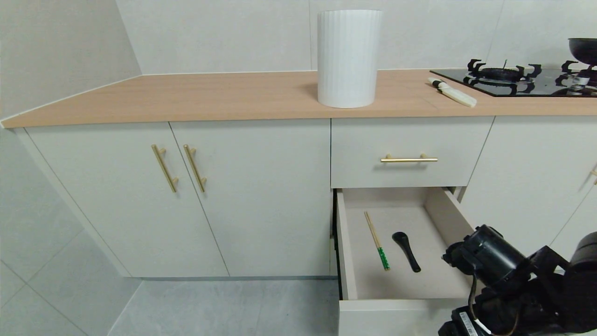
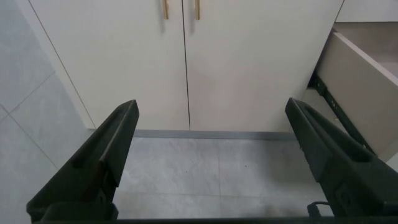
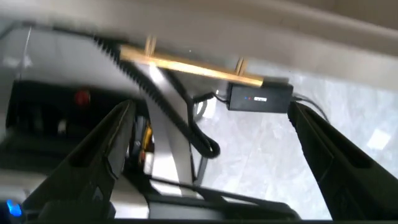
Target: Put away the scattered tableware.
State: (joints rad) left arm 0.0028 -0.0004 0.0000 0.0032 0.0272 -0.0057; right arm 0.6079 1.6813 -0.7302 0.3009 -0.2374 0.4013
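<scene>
While the head view looks down into the open lower drawer [image 1: 346, 252], where a pair of chopsticks [image 1: 377, 240] and a black spoon [image 1: 406, 251] lie side by side without touching, the left wrist view catches that drawer from outside, by its side wall. On the surface [image 1: 210, 95] above, a knife [image 1: 452, 92] lies between a white ribbed canister [image 1: 347, 58] and the hob [image 1: 513, 77]. The right arm [image 1: 508, 275] sits at the drawer's front right corner. The left gripper [image 2: 211, 109] is held level, well above the floor, fingers wide apart and empty, facing the cupboard doors [image 2: 186, 56]. The right gripper [image 3: 211, 109] is likewise spread and empty; beyond it runs a gold bar [image 3: 186, 64], possibly the drawer's handle, though it is blurred.
</scene>
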